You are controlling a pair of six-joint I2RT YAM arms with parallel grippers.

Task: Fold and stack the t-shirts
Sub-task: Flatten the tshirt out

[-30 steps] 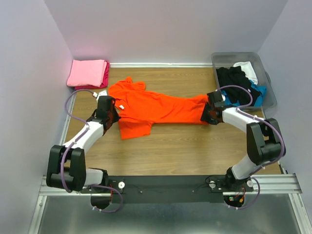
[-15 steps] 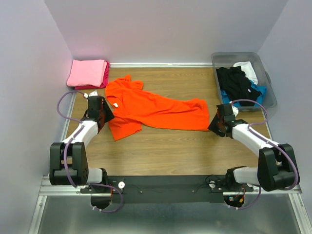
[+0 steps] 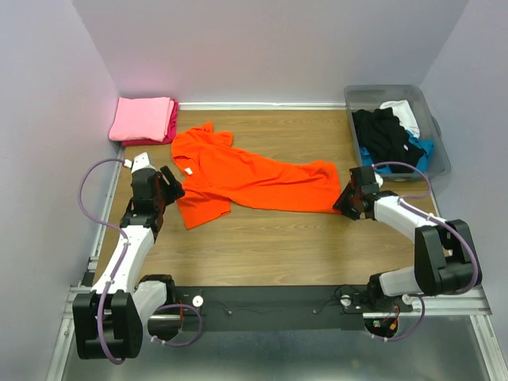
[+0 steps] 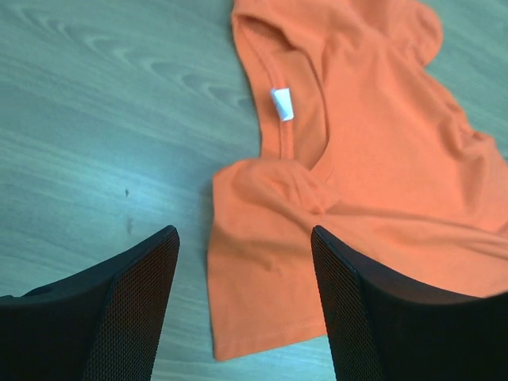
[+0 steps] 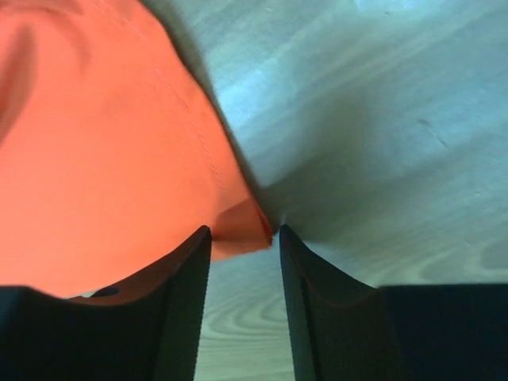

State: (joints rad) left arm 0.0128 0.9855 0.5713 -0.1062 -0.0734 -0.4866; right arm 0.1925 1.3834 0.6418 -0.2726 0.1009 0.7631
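Note:
A bright orange t-shirt [image 3: 254, 178] lies spread across the wooden table, collar to the left, white neck tag [image 4: 282, 103] showing. My left gripper [image 3: 168, 190] stands open just left of the shirt; in the left wrist view its gripper [image 4: 244, 234] hovers over the near sleeve [image 4: 262, 278] with nothing held. My right gripper [image 3: 346, 205] is at the shirt's right hem corner [image 5: 242, 222]. That corner lies between the tips of the gripper [image 5: 244, 232], whose jaws are apart and not pinched on the cloth.
A folded light pink t-shirt [image 3: 143, 117] sits on a magenta one [image 3: 171, 127] at the back left corner. The translucent grey bin [image 3: 438, 147] at the back right holds black [image 3: 381, 131], white [image 3: 405, 115] and blue [image 3: 425, 147] shirts. Walls close in left, right and back.
My left gripper opened, let go of the shirt's left side and drew back to the left. The shirt's left part slid left and flattened. My right gripper shifted at the hem corner, jaws narrowing slightly.

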